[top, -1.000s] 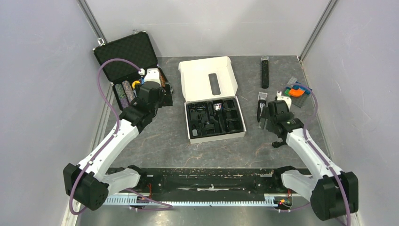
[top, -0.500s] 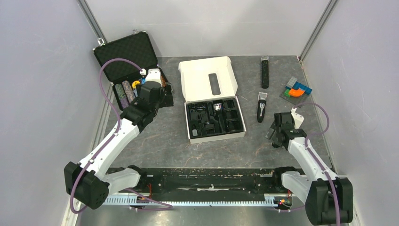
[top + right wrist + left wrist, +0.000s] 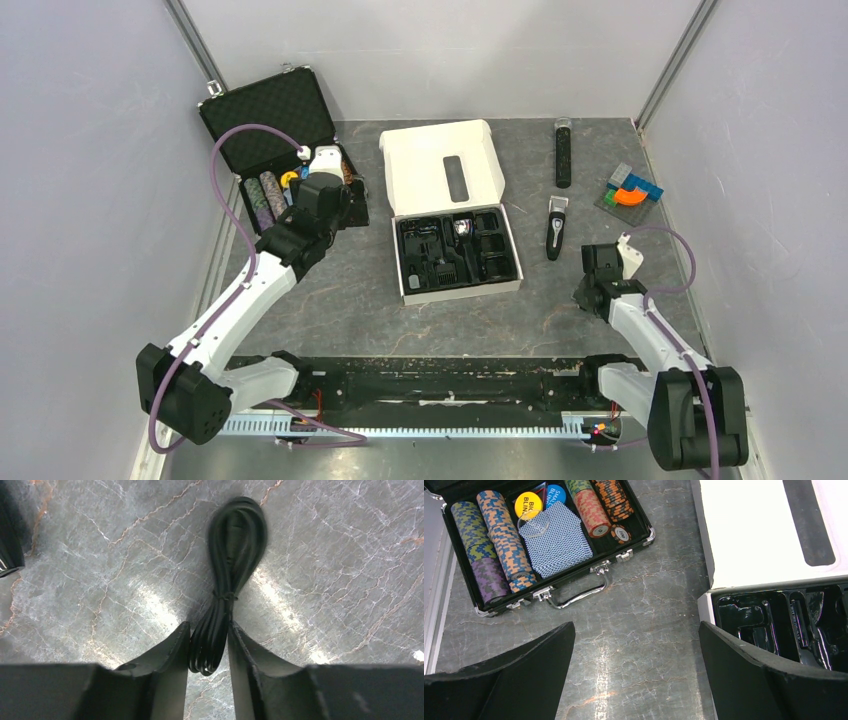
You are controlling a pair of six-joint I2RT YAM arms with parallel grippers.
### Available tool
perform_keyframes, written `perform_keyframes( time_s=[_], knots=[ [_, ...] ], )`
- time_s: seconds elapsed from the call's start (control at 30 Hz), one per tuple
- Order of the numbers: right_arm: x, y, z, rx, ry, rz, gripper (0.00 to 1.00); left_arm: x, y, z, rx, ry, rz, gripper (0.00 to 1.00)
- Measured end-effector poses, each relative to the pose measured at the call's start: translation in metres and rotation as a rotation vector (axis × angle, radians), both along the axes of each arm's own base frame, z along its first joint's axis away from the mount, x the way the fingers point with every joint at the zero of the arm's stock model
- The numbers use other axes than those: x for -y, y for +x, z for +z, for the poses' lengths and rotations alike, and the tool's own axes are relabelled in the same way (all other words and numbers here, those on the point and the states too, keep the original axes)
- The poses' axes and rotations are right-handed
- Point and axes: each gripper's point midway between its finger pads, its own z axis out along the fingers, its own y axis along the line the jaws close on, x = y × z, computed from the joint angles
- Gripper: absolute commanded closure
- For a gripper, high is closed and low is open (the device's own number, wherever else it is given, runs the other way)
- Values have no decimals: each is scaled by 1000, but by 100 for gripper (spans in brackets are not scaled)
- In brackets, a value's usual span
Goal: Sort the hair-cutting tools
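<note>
Hair clipper (image 3: 556,226) lies unsorted, right of the box (image 3: 460,289). Right gripper (image 3: 209,645) pinches the coiled cable (image 3: 235,535). Left gripper (image 3: 635,630) is wide open and empty.

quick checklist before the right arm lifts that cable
1. Cable between right gripper fingers, both sides touching: ok.
2. Cable coil tied together: ok, a tie at mid-length.
3. Cable off the table: not ok, it lies flat.
4. Clipper out of the lift path: ok, it lies apart from the gripper.
5. Left gripper open, empty, out of the way: ok, it hovers between case and box.
6. Free slot in the box for the cable: cannot tell.
</note>
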Motion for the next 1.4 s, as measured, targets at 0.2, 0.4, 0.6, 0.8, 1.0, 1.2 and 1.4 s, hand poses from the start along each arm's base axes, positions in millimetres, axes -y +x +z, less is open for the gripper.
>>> perform_keyframes(
  time_s=[0.2,0.4,0.6,0.8,1.0,1.2,1.4],
  knots=[
    [0,7,11,59,-9,21,88,0,0,0,0,0,0,0],
    [-4,24,34,182,-10,92,94,0,0,0,0,0,0,0],
    [-27,48,65,265,-9,259,94,0,0,0,-1,0,-1,0],
    [-98,84,117,393,-13,577,93,0,0,0,-1,0,0,0],
    [-172,103,133,413,19,852,90,-1,-1,-1,-7,4,1,0],
    [-248,108,128,371,44,1105,90,-2,-2,-3,-13,10,6,0],
    [-311,115,121,348,53,1243,90,-3,-2,-3,-15,12,7,0]
  ],
)
